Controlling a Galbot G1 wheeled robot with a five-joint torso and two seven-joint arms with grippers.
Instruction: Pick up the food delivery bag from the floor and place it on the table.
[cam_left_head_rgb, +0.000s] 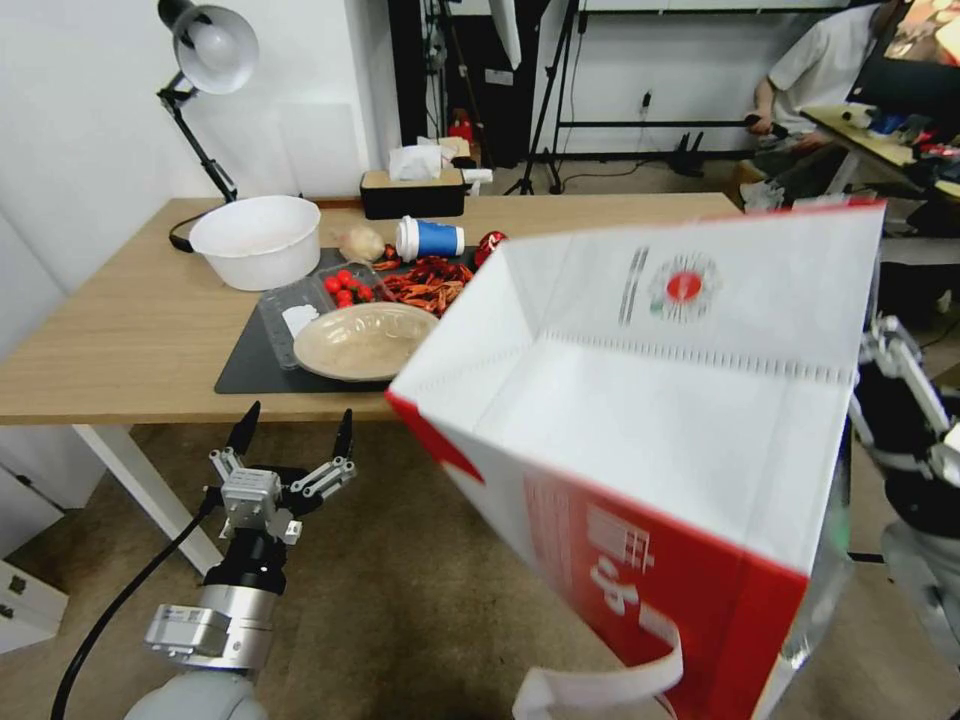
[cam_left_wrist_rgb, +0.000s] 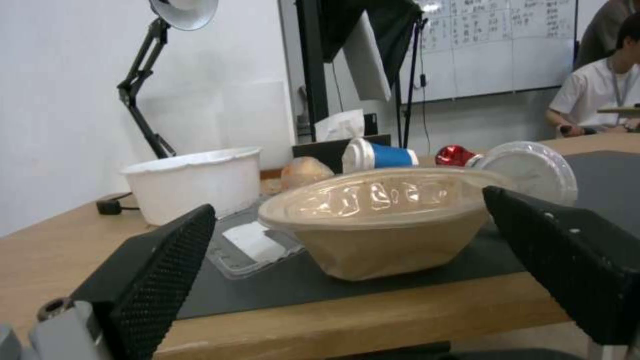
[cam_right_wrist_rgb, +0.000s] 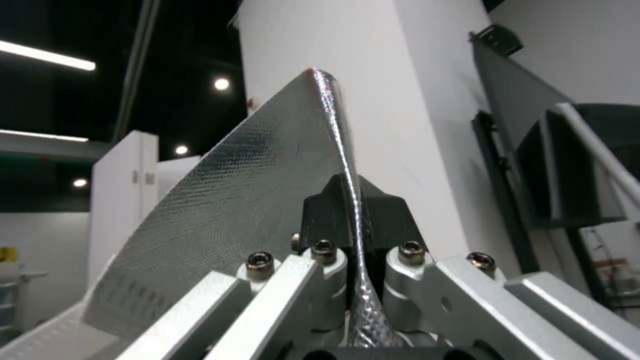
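Boxy white-and-red paper food delivery bag, foil-lined: aloft, tilted, beside the light-wood table. Right gripper: clamped on its foil edge. Left gripper: spread wide, empty, below the table edge.

Mat on wooden table

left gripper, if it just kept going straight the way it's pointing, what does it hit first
Probably the lidded paper bowl, dead ahead between the open left gripper fingers at the table front edge. Depth is unclear, so the table edge might come first.
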